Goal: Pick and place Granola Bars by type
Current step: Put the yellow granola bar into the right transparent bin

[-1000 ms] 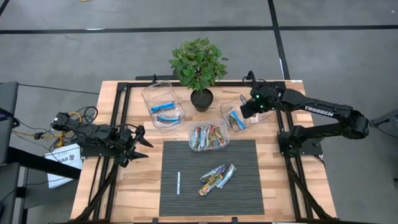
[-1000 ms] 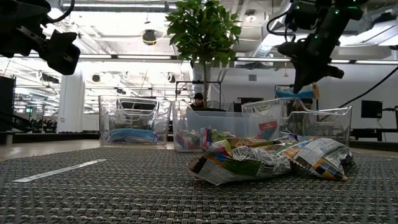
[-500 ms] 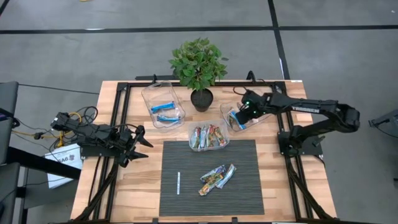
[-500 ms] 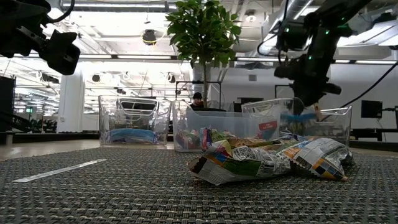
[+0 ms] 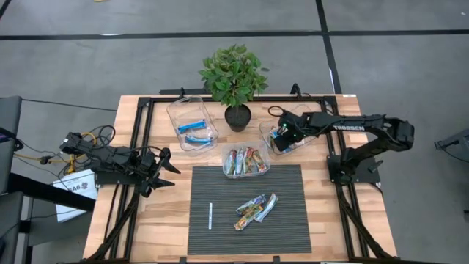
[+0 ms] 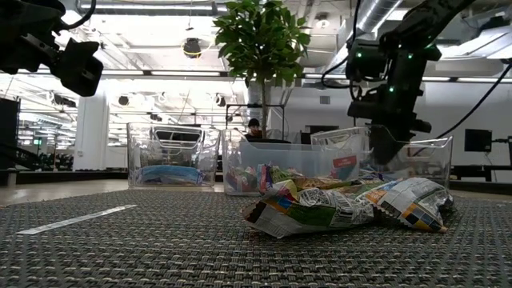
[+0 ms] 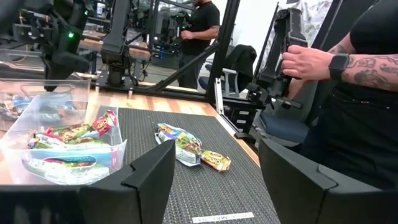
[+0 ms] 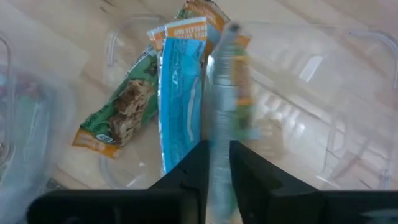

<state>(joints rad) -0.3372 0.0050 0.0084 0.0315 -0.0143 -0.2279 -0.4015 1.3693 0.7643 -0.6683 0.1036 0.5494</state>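
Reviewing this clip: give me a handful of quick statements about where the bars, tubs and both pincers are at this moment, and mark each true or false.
1. The right pincer is down over the right-hand tub. True.
2. A small pile of bars lies on the dark mat. True.
3. The left pincer is reaching into the left tub. False: it waits off the mat at the table's left side, open and holding nothing.
4. The middle tub is empty. False: it holds several multicoloured bars.
5. A thin white stick lies on the mat, left of the pile. True.
6. The potted plant stands on the mat. False: it stands at the table's far edge, between the tubs.
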